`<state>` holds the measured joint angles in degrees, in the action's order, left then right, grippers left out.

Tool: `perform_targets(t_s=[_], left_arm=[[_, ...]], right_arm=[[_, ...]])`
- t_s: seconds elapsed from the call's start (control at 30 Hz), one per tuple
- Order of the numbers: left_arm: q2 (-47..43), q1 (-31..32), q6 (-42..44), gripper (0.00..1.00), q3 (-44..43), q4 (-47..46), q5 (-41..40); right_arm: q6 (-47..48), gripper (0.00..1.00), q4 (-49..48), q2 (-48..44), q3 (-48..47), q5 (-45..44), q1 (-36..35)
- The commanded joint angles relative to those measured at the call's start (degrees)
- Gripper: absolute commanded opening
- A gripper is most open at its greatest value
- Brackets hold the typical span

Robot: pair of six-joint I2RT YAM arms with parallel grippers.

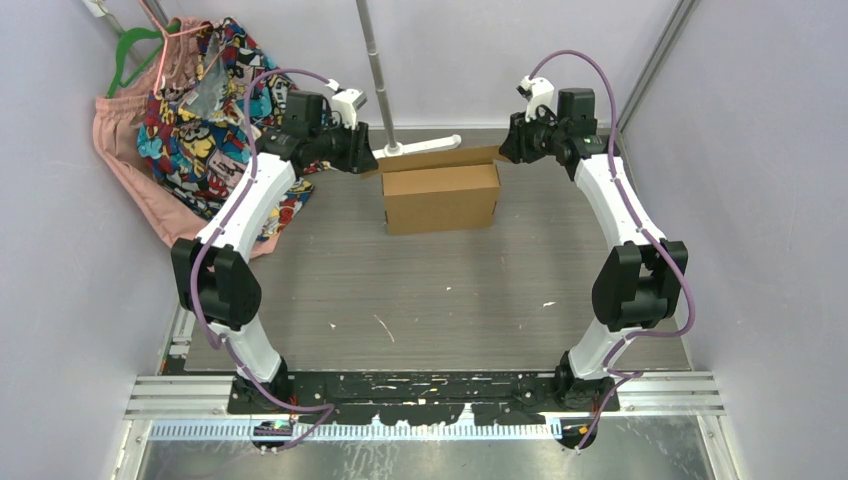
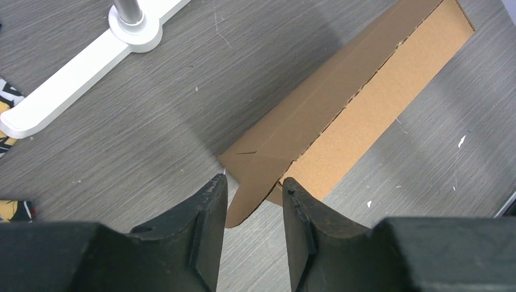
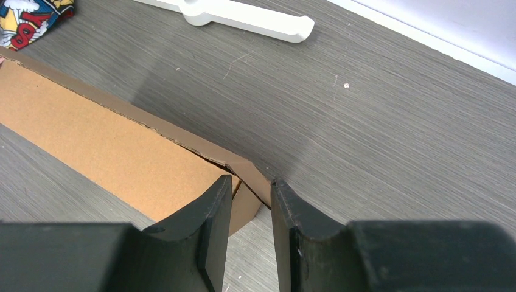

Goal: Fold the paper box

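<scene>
Black, wedge-shaped fingers (image 2: 207, 225) fill the bottom of each wrist view. The left jaws stand narrow on either side of a pointed flap corner of the paper box (image 1: 440, 197); whether they press it cannot be told. The right jaws are also narrow, and the cardboard of the box's other far corner stands in the gap between them, not yet pinched.

The box is plain brown corrugated cardboard, matte, with a ragged die-cut edge along one long strip and a lighter flat panel beside it. From above it reads as a low rectangular block, with a strip of cardboard rising behind its far edge. It sits at the far middle of the table (image 1: 420, 290), between the two arms.

The table is grey with a fine wood-like grain and a few pale scuffs and specks. Just behind the box lies the white flat foot of a stand (image 1: 425, 147), with a metal pole (image 1: 373, 60) rising from it. At far left, a bright cartoon-print garment (image 1: 205, 110) and a pink one (image 1: 130, 160) hang beside a green hanger (image 1: 130, 50). Pale walls close in the space.
</scene>
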<state>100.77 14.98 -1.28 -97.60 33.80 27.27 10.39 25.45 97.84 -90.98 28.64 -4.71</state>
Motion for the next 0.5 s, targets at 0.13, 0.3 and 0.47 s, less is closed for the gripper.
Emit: perform_targets(t_s=[0.13, 0.3, 0.47], left_arm=[[0.2, -0.1, 0.6, 0.27, -3.8, 0.1, 2.4], [0.3, -0.1, 1.0, 0.26, -4.4, 0.4, 2.8], [1.1, -0.1, 1.0, 0.24, -4.9, 1.3, 3.1]], right_arm=[[0.1, 0.35, -1.2, -1.5, -2.0, 0.3, -0.7], [0.1, 0.33, -1.4, -1.7, -2.2, 0.3, -0.9], [0.0, 0.33, -1.1, -1.5, -2.4, 0.3, -1.0]])
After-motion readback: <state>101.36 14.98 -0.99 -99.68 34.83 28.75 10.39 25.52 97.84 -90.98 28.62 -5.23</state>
